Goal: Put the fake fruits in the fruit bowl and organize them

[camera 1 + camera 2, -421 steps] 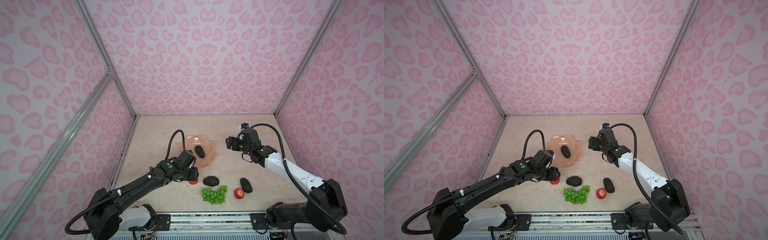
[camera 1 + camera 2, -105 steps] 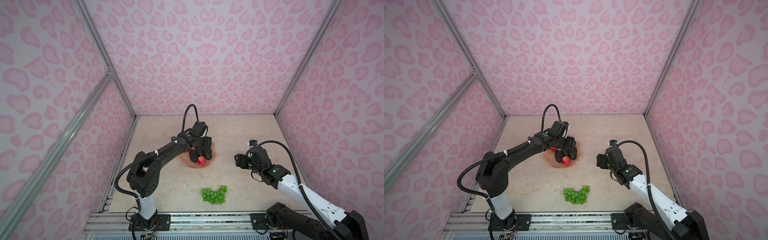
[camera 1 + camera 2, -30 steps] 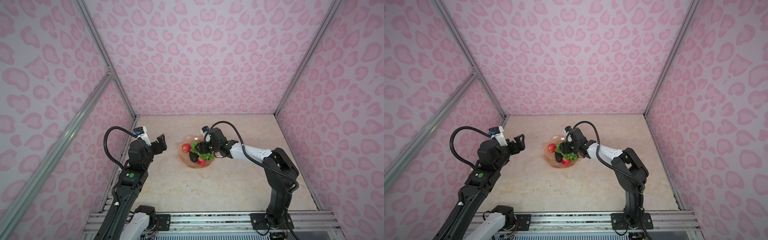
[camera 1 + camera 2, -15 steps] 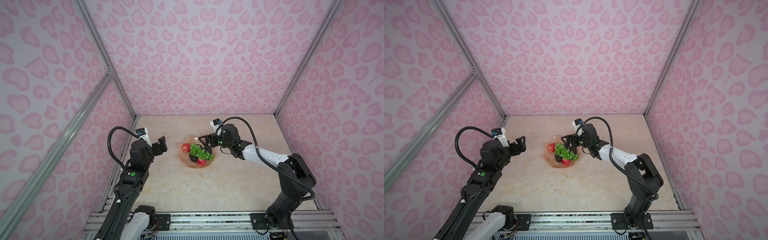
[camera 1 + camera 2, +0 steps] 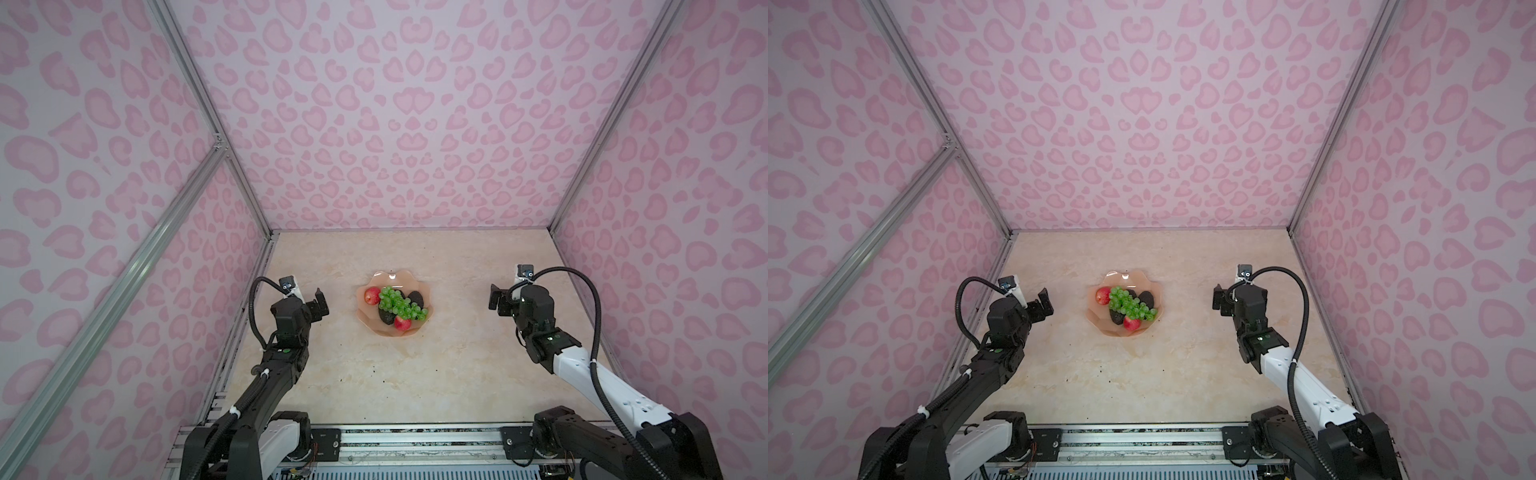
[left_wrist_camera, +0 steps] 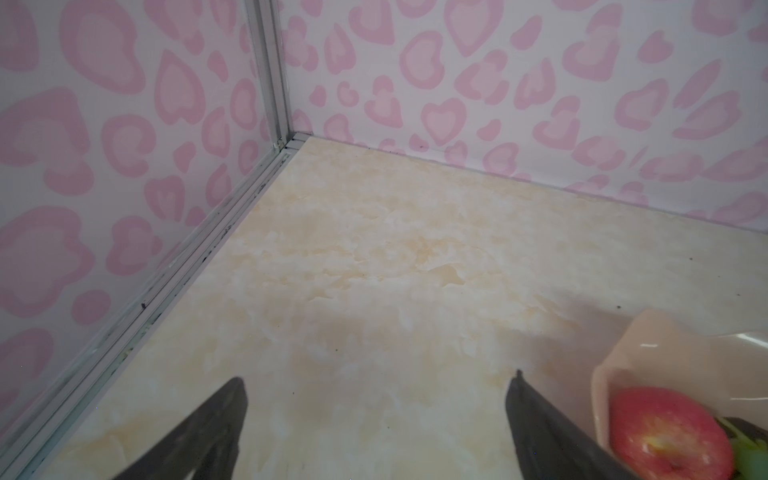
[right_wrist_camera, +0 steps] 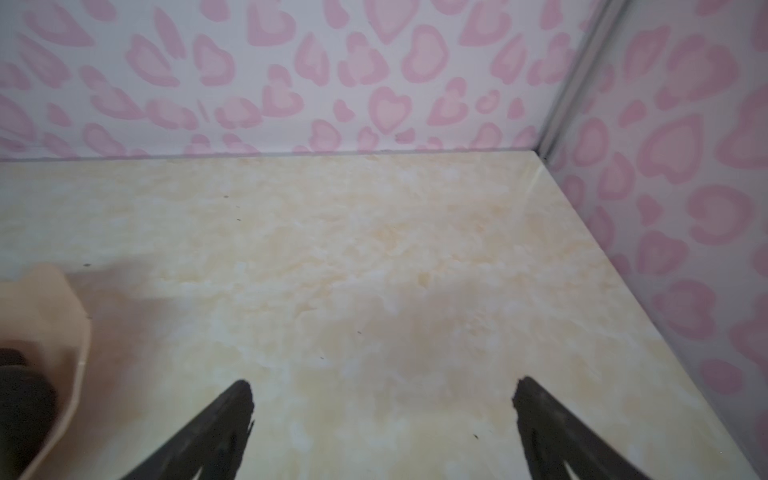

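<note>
Near the middle of the desk (image 5: 415, 374), the fruit bowl (image 5: 365, 321) holds all the fake fruits (image 5: 372, 296). The left gripper (image 5: 316, 306) and right gripper (image 5: 498, 303) stand wide and empty. The grapes (image 5: 401, 305) piled on top might slide out.

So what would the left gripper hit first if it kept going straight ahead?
Likely just bare tabletop, then the pink back wall. The left gripper aims beside the fruit bowl, not into it, though depth is unclear.
</note>
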Controlling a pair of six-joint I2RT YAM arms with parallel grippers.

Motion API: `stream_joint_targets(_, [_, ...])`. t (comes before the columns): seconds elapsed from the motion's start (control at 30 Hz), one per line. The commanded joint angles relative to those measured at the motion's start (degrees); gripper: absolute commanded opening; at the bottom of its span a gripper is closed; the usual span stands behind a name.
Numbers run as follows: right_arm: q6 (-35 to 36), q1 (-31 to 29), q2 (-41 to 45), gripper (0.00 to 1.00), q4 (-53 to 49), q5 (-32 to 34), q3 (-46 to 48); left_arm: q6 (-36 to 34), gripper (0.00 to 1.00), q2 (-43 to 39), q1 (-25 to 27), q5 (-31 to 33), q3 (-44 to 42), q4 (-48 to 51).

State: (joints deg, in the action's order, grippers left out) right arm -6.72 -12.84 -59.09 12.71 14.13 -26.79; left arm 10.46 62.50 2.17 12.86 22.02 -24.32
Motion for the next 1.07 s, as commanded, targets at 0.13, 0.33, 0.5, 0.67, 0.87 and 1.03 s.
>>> stream_joint_targets(0.13, [1.95,10.09,-2.54,0.98,21.83,2.21,11.12,-4.23,0.97,11.80,-1.28,-2.67,-3.66,-21.92])
stream_joint_targets(0.33, [3.03,11.15,-15.42,0.98,42.12,-1.35,14.47,-7.12,0.97,20.94,-2.50,-5.93,0.21,-25.34])
stream_joint_targets(0.5, [5.67,11.30,-25.53,0.98,49.58,-6.91,12.41,-6.59,0.97,20.99,-2.71,-5.15,-1.49,-27.93])
stream_joint_targets(0.67, [6.74,11.13,-27.52,0.98,48.06,-8.75,11.37,-6.83,0.97,20.92,-2.63,-5.23,-1.72,-28.37])
stream_joint_targets(0.87, [7.73,10.82,-29.50,0.98,52.44,-9.62,11.91,-6.86,0.97,21.73,-2.43,-5.02,-0.72,-27.22])
stream_joint_targets(1.03, [5.88,10.87,-28.52,0.98,47.76,-5.00,10.24,-6.79,0.97,21.10,-2.81,-6.00,-1.63,-28.32])
